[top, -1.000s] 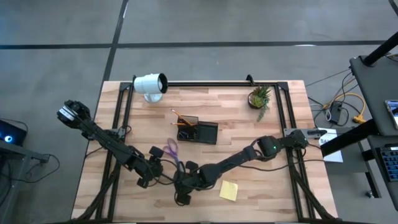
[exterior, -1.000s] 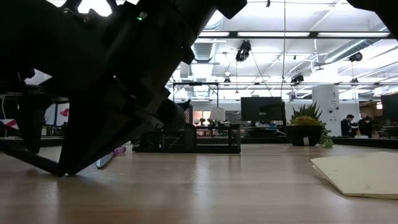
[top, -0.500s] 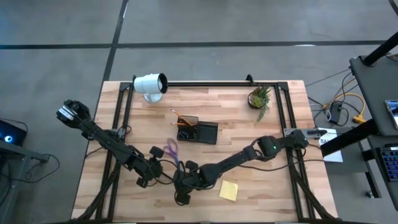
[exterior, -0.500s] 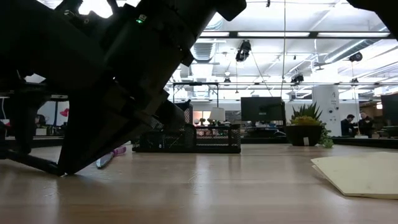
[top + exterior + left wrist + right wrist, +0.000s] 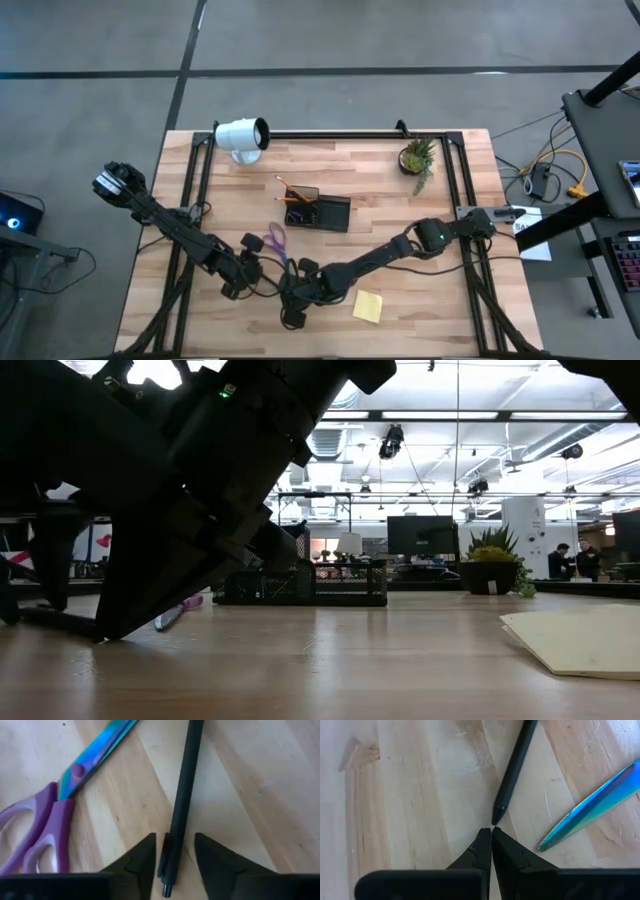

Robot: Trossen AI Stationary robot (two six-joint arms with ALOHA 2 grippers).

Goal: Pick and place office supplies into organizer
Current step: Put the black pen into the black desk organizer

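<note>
Pale wooden worktop [image 5: 330,180] of butcher-block planks, framed by black rails. Near the middle, a black organizer [image 5: 318,211] with orange pencils [image 5: 286,189] sticking out. Toward the near edge, purple-handled scissors [image 5: 275,240], a black pen [image 5: 181,805] lying just beside their blades, and a yellow sticky-note pad [image 5: 367,306]. At the far edge, a white cylindrical lamp [image 5: 241,136] and a small potted plant [image 5: 417,157].

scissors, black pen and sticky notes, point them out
scissors [image 5: 47,827], left wrist view, purple handle
black pen [image 5: 184,785], left wrist view, middle of the barrel
sticky notes [image 5: 367,306], high view, centre of the yellow pad
</note>
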